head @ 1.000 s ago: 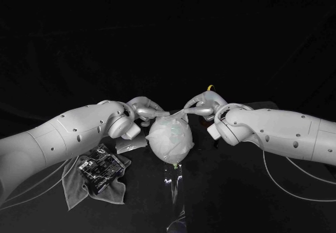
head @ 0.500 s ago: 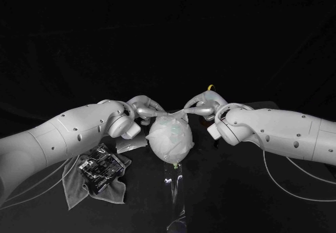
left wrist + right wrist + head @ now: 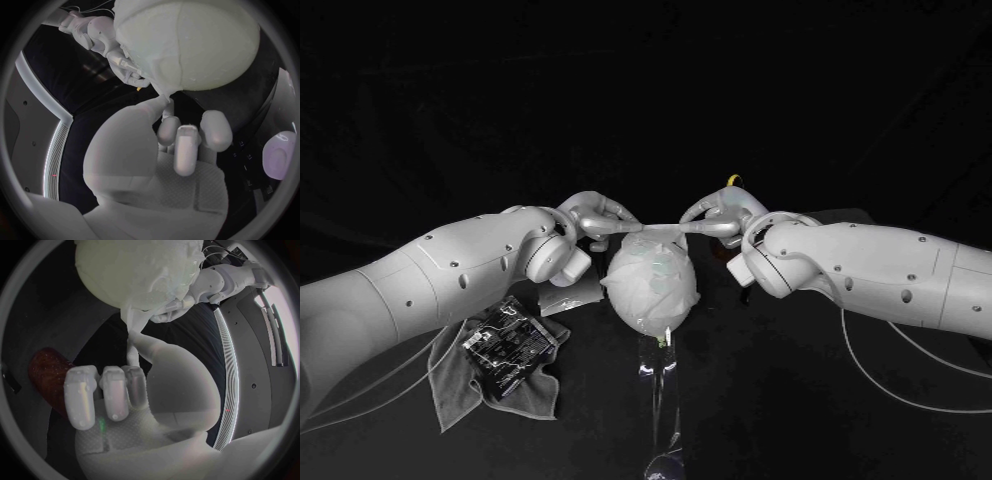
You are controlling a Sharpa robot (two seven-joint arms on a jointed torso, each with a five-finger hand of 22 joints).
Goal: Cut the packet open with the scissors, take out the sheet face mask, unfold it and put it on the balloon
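Pinches sheet face mask (image 3: 643,265), draped over balloon (image 3: 653,315) mid-bench, with left hand (image 3: 596,218) and right hand (image 3: 715,218). Notes packet (image 3: 514,345) on cloth (image 3: 459,385) toward left edge.

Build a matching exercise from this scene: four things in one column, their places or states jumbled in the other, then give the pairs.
Things:
1. sheet mask
2. packet
3. grey cloth
4. left hand

Places or states:
A. spread under the packet
B. draped over the balloon
C. pinching the mask's edge
D. lying on the cloth

Pairs: 1-B, 2-D, 3-A, 4-C
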